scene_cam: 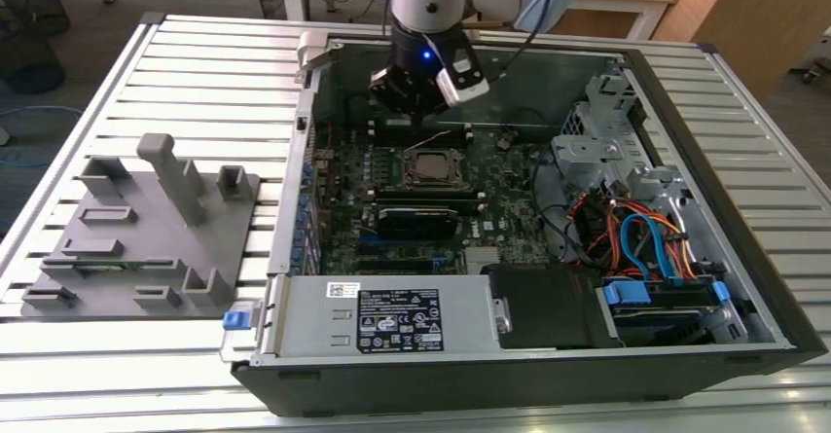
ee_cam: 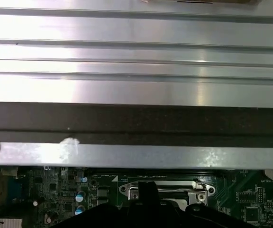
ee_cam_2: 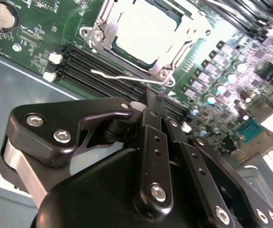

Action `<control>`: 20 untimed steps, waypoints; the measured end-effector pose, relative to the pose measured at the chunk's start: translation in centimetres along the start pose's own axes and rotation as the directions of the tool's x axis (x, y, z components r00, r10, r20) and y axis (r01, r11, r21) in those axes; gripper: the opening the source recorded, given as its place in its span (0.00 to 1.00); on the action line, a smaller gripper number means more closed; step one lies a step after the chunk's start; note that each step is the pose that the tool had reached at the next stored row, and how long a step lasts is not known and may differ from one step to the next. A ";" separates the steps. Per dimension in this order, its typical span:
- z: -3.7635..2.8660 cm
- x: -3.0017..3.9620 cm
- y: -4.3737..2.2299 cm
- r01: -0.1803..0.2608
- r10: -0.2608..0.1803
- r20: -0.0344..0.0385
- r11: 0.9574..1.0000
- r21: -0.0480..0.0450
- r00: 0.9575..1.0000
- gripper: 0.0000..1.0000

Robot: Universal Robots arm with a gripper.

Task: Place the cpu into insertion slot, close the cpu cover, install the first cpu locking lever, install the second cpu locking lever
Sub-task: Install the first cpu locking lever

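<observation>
Gripper hangs inside the open PC case, over the far part of the board, just beyond the slot in the exterior view. Second wrist view: fingers look drawn together, nothing btwn them, tips right by a thin wire lever that sticks out from the slot's edge, raised off the board; contact w/ lever can't be told. CPU sits in the slot, dull silver top showing through the cover, which lies flat around it. Memory slots run btwn slot and gripper. First wrist view: slot's metal rim just past the gripper's dark body, case wall and ribbed table beyond. Exterior view's left: grey fixture on the table, close beside the case.
</observation>
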State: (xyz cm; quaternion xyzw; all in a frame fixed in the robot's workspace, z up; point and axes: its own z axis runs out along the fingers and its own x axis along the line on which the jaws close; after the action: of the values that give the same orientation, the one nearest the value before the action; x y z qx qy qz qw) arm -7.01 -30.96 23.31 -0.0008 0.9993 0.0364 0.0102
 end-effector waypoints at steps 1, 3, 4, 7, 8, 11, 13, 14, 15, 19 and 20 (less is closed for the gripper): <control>0.08 -0.12 0.03 0.000 0.000 0.000 1.000 0.000 1.000 0.10; 0.22 -0.35 0.14 0.000 0.000 0.000 1.000 0.000 1.000 0.10; 0.30 -0.45 0.18 0.000 0.000 0.000 1.000 0.000 1.000 0.10; 0.52 -0.72 0.28 0.000 0.000 0.000 1.000 0.000 1.000 0.10; 0.58 -0.82 0.32 0.000 0.000 0.000 1.000 0.000 1.000 0.10; 0.77 -1.19 0.45 0.000 0.000 0.000 1.000 0.000 1.000 0.10; 0.90 -1.37 0.50 0.000 0.000 0.000 1.000 0.000 1.000 0.10; 0.96 -1.41 0.51 0.000 0.000 0.000 1.000 0.000 1.000 0.10; 1.02 -1.43 0.53 0.000 0.000 0.000 1.000 0.000 1.000 0.10; 1.21 -1.64 0.63 0.000 0.000 0.000 1.000 0.000 1.000 0.10; 1.25 -1.70 0.66 0.000 0.000 0.000 1.000 0.000 1.000 0.10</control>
State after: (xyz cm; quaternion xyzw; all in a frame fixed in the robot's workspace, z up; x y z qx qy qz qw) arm -5.28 -30.22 22.15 -0.0009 0.9993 0.0365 0.0103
